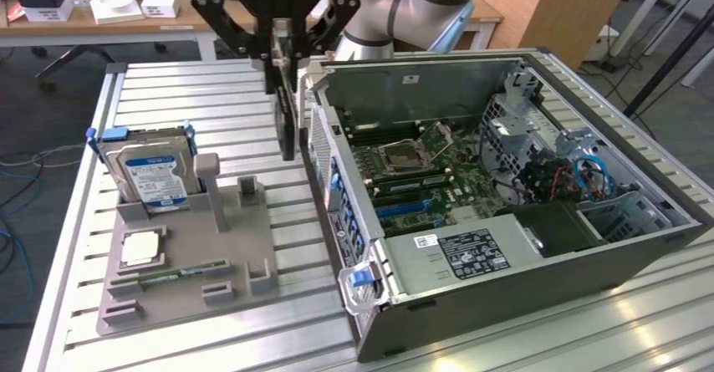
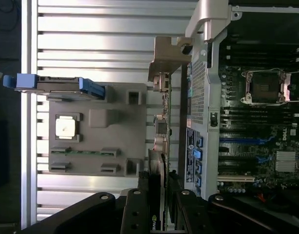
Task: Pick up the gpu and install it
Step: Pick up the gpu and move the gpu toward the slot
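Clearly the pincer (image 1: 284, 58) is clenched on the gpu (image 1: 288, 129), holding the card by its upper edge so that it hangs edge-on above the slatted metal worktop (image 1: 190, 96). The card sits in the gap between the grey parts holder (image 1: 184, 259) and the open computer case (image 1: 502, 213), clear of both and not inside the case. In the wrist view its silvery bracket (image 2: 167, 53) is at the end farthest from the pincer fingers (image 2: 140, 209).

Just beside the card, on the exterior view's right, stands the perforated rear wall of the case (image 1: 326, 159), between the card and the motherboard (image 1: 430, 180). Inside the case lie the bare processor socket (image 1: 400, 156), blue expansion slots (image 1: 404, 210) and a silver-grey power supply (image 1: 469, 251) with a black label.

On the exterior view's left, the holder carries a hard drive (image 1: 153, 178) standing upright in blue rails, a square processor chip (image 1: 143, 247) lying flat, and a narrow green memory stick (image 1: 179, 273) lying in its slot.
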